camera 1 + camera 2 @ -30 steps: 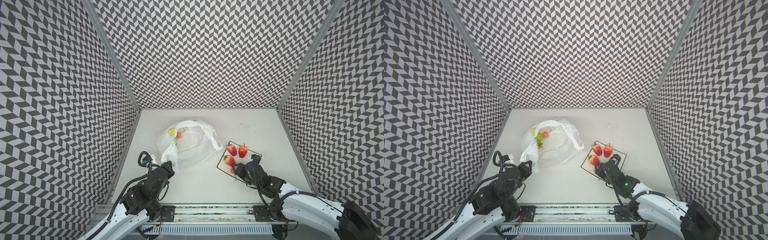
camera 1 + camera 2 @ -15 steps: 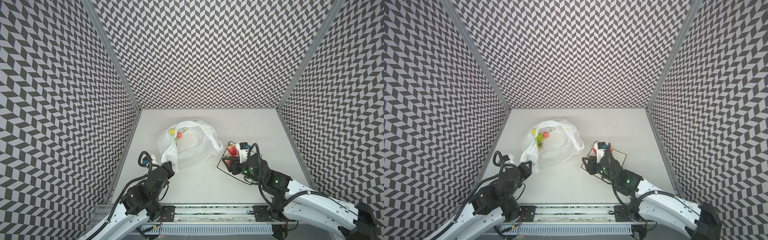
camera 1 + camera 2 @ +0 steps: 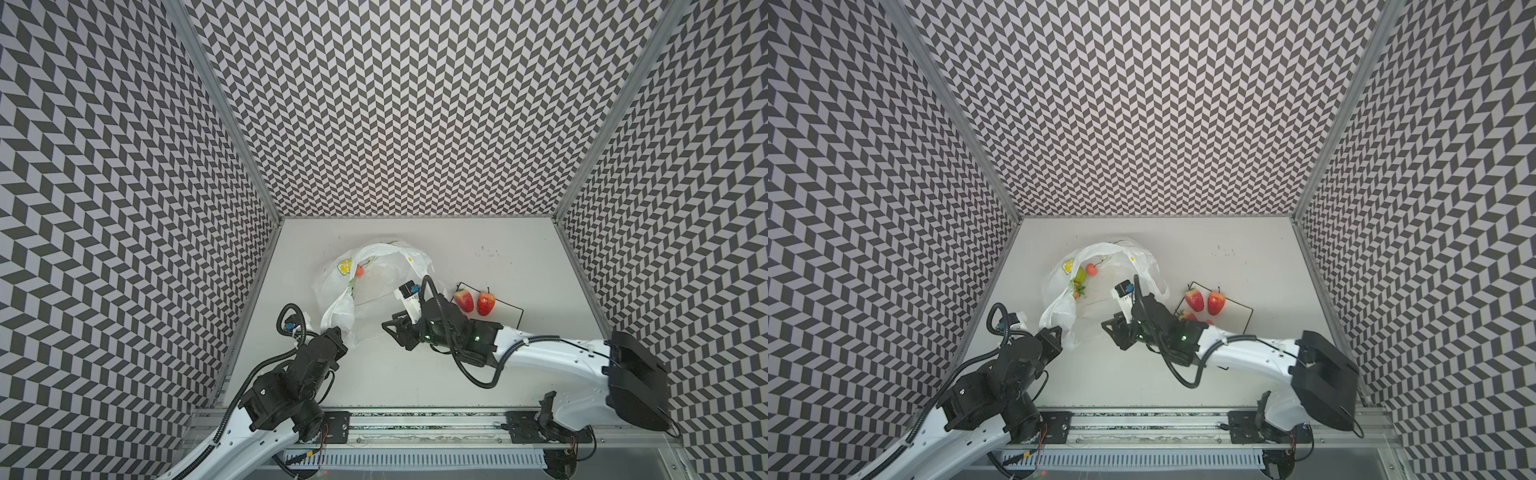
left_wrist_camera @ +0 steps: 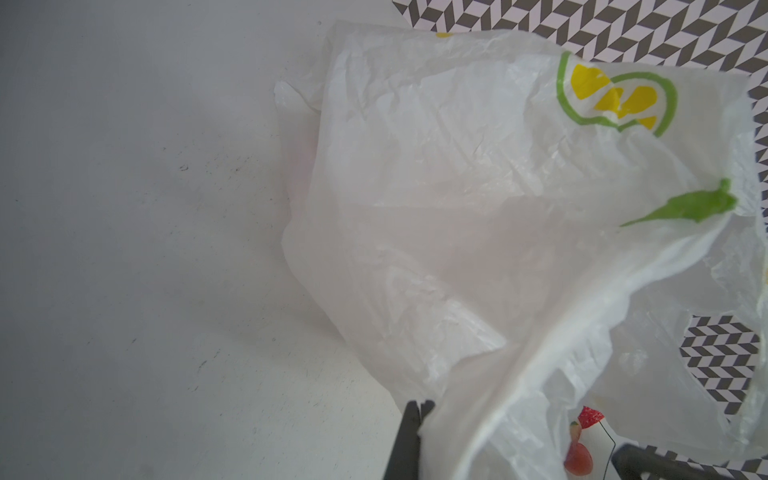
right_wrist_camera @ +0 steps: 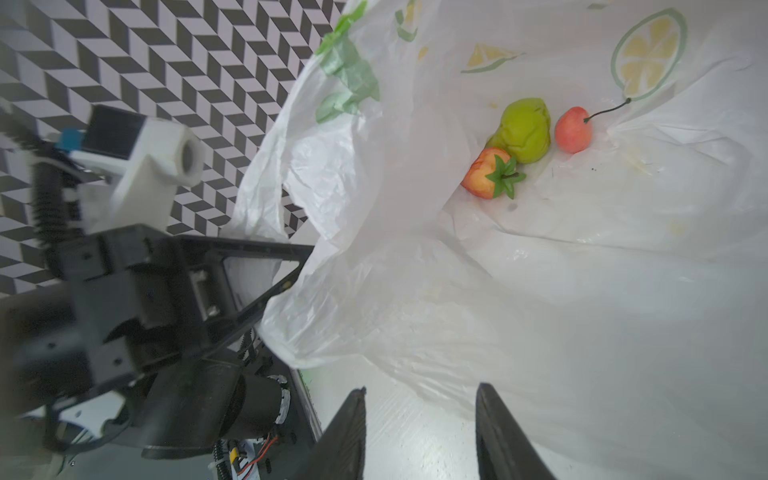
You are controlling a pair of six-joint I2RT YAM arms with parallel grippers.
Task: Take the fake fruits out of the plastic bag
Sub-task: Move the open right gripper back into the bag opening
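Observation:
The plastic bag (image 3: 374,286) (image 3: 1100,286) lies left of the middle with its mouth held up. My left gripper (image 3: 340,332) (image 4: 419,409) is shut on the bag's near edge. Inside the bag (image 5: 582,270) lie a yellow-green pear-shaped fruit (image 5: 524,129), a cherry (image 5: 573,129) (image 3: 359,271) and a strawberry (image 5: 488,174). My right gripper (image 3: 392,336) (image 3: 1113,332) (image 5: 419,388) stands open and empty just before the bag's mouth. Two strawberries (image 3: 464,300) (image 3: 485,303) lie on the sheet to the right; in a top view a third (image 3: 1187,316) peeks from behind my right arm.
A flat white sheet with a black border (image 3: 505,311) (image 3: 1237,311) lies right of the bag, partly under my right arm. Patterned walls close in the left, back and right sides. A metal rail (image 3: 415,419) runs along the front edge.
My right gripper has swung left from the sheet to the bag's mouth, and its jaws have narrowed somewhat. The left arm and bag have not moved.

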